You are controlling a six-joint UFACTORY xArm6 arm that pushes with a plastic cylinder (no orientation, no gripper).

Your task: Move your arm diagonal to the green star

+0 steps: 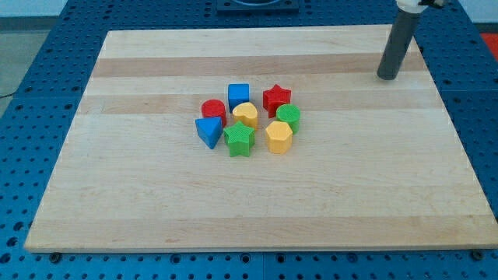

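The green star (pixel 240 140) lies near the middle of the wooden board (pixel 140 202), at the bottom of a tight cluster of blocks. My tip (pixel 387 77) rests on the board near the view's top right, far up and to the right of the green star and apart from every block. Around the star are a blue triangle (pixel 208 131) on its left, a yellow hexagon (pixel 278 138) on its right and a yellow heart (pixel 246 115) just above it.
The cluster also holds a red cylinder (pixel 213 111), a blue cube (pixel 239 96), a red star (pixel 276 99) and a green cylinder (pixel 289 117). Blue perforated table surface (pixel 31 85) surrounds the board.
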